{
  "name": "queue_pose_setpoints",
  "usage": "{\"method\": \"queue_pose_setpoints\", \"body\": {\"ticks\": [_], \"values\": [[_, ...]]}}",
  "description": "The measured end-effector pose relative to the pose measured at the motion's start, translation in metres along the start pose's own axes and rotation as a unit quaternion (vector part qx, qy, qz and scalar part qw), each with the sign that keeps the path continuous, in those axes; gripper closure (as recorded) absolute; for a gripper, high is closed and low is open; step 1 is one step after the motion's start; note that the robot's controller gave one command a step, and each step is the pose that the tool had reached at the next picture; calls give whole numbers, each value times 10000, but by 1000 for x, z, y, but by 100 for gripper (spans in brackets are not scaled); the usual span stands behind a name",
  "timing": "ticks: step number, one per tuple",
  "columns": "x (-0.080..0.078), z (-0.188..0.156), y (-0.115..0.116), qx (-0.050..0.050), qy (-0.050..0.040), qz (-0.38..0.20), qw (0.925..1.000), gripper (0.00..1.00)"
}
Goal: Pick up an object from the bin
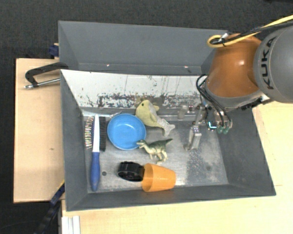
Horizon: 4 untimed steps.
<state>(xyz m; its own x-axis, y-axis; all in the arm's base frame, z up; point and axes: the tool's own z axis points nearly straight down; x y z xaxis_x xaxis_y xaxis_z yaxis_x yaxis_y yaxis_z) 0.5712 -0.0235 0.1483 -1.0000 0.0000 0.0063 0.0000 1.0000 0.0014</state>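
My gripper (194,136) hangs low over the bare floor in the right half of the bin, with nothing seen in it. To its left, a short gap away, stands a small green dinosaur figure (155,149). A pale yellow soft toy (151,116) lies above the dinosaur, near the back wall. A round blue bowl (126,131) sits left of both.
An orange cup (158,178) lies on its side at the front wall, with a black roll (130,171) against its left side. A brush with a white and blue handle (94,155) lies along the left wall. The arm's orange cover overhangs the bin's right back corner.
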Motion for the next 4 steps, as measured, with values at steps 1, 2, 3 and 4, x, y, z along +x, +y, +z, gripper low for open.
{"method": "queue_pose_setpoints", "body": {"ticks": [1,2,3,4], "values": [[41,82,17,-5,9,-6,10000,0],[-23,76,44,3,-32,958,9954,0],[-23,76,44,2,-44,955,9954,100],[-22,76,45,1,-35,952,9954,0]]}}
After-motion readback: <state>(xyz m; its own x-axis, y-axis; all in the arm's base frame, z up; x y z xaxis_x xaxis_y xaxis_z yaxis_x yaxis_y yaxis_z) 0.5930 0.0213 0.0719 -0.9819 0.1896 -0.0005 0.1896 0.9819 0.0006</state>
